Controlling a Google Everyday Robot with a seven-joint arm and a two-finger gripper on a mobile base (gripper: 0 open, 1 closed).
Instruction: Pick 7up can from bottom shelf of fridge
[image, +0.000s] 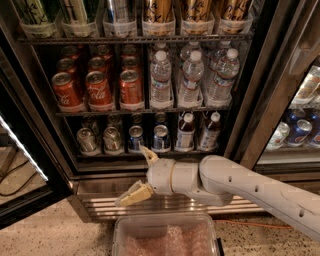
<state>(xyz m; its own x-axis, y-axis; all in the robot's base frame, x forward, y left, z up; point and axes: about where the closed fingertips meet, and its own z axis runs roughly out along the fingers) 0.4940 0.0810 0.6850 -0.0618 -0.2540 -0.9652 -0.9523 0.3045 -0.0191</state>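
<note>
- My gripper (131, 176) hung in front of the fridge (278, 80), just below the front edge of the bottom shelf (100, 154) and over the steel base grille (95, 202).
- Its two tan fingers were spread wide apart and held nothing. One finger (148, 154) pointed up toward the shelf edge, and the other (133, 195) pointed down toward the floor.
- My white arm (250, 187) entered from the lower right corner of the view and ran across the fridge base.
- The 7up can (112, 139) stood upright on the bottom shelf, in the second lane from the left end, clear of the gripper.
- A second silvery-green can (86, 140) stood in the lane beside it, at the left end.
- Two blue cans (148, 137) occupied the next lanes, directly above the upper finger.
- Two dark bottles (197, 131) filled the right end of that shelf.
- The rack above carried red Coca-Cola cans (98, 90) and water bottles (192, 80).
- A clear plastic bin (165, 235) sat on the floor below my wrist.
</note>
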